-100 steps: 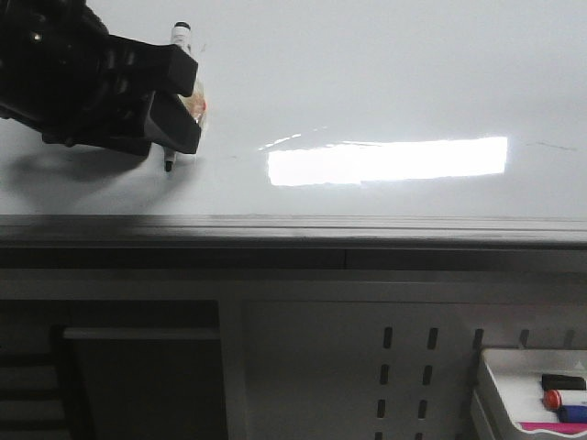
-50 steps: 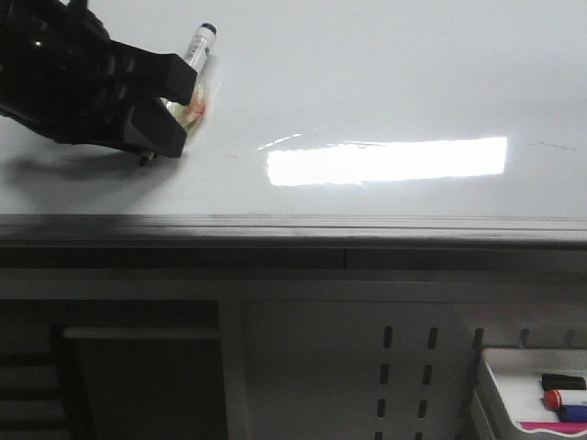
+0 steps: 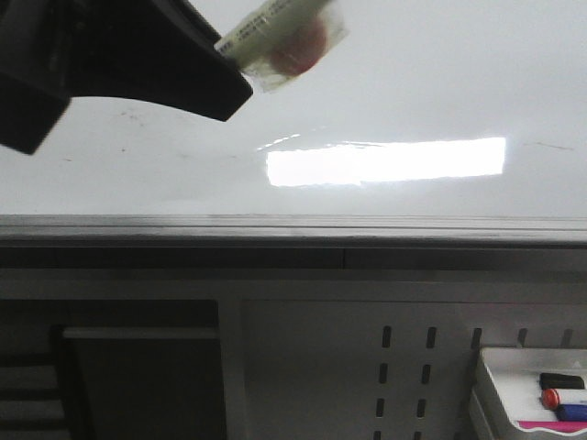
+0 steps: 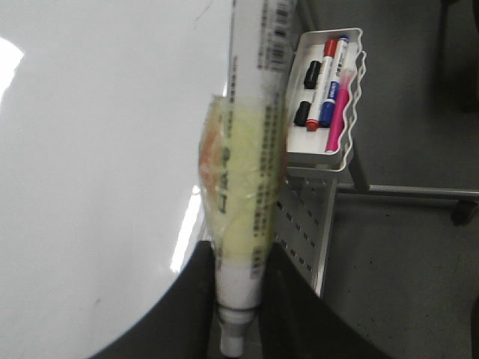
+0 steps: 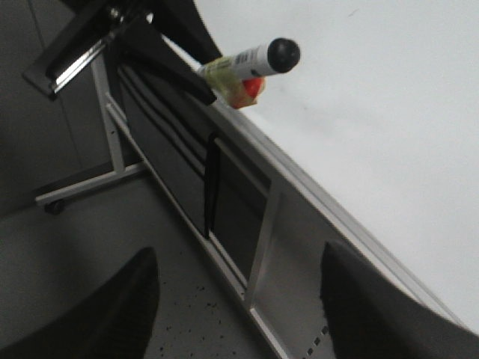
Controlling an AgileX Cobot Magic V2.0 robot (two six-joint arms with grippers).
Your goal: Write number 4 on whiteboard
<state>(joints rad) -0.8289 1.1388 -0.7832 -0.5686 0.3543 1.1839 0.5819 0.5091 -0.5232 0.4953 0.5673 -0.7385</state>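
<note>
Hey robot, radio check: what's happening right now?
Left gripper shut on marker, lifted off whiteboard. Right gripper open, empty. No number 4 visible yet. Nothing blocking board.

So the left gripper (image 3: 240, 57) lifted right off the whiteboard (image 3: 413, 92) and swung up close to the front camera, taking the marker (image 3: 275, 32) with it; its tip no longer touched the surface.
</note>
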